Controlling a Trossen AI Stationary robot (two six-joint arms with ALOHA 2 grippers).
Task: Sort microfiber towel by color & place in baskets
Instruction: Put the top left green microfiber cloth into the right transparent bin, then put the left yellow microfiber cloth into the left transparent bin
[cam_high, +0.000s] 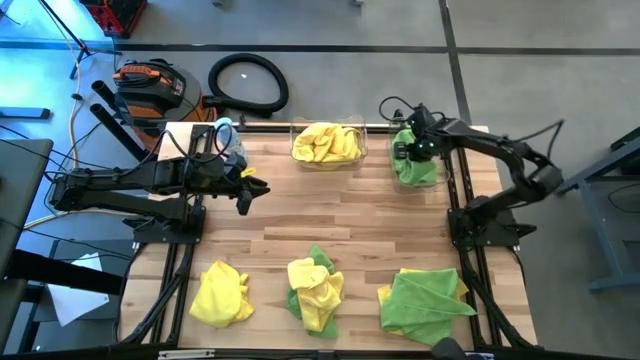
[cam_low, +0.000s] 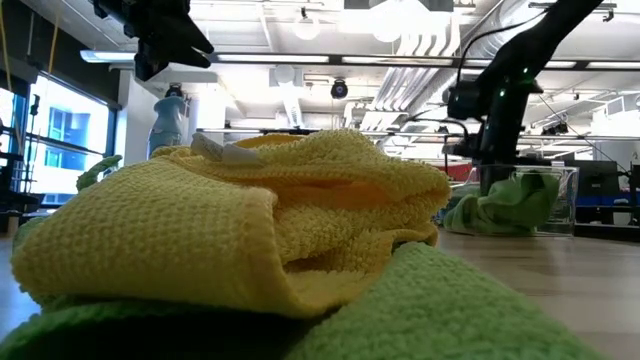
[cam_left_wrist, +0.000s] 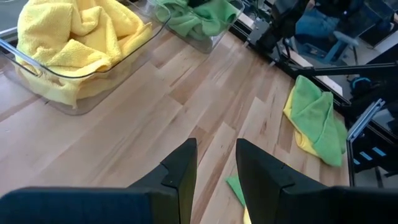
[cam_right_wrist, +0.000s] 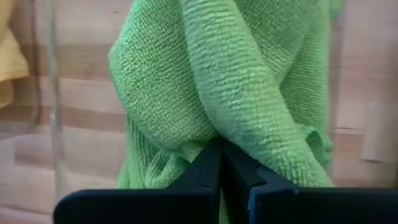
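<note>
Two clear plastic baskets stand at the far edge of the wooden table: the wider basket is filled with yellow microfiber towels, and the narrower basket, just to its right, holds a green towel. Right tool is down over the narrower basket; the right wrist view shows its fingers pressed together, pinching a fold of the green towel inside the basket. Left tool hangs over bare table on the left side, well apart from both baskets, fingers parted a narrow way, nothing between them. Three piles lie along the near edge of the table: a yellow towel at left, a mixed yellow-and-green heap in the middle, and a green towel over a yellow one at right. Low view is mostly blocked by the near towels.
</note>
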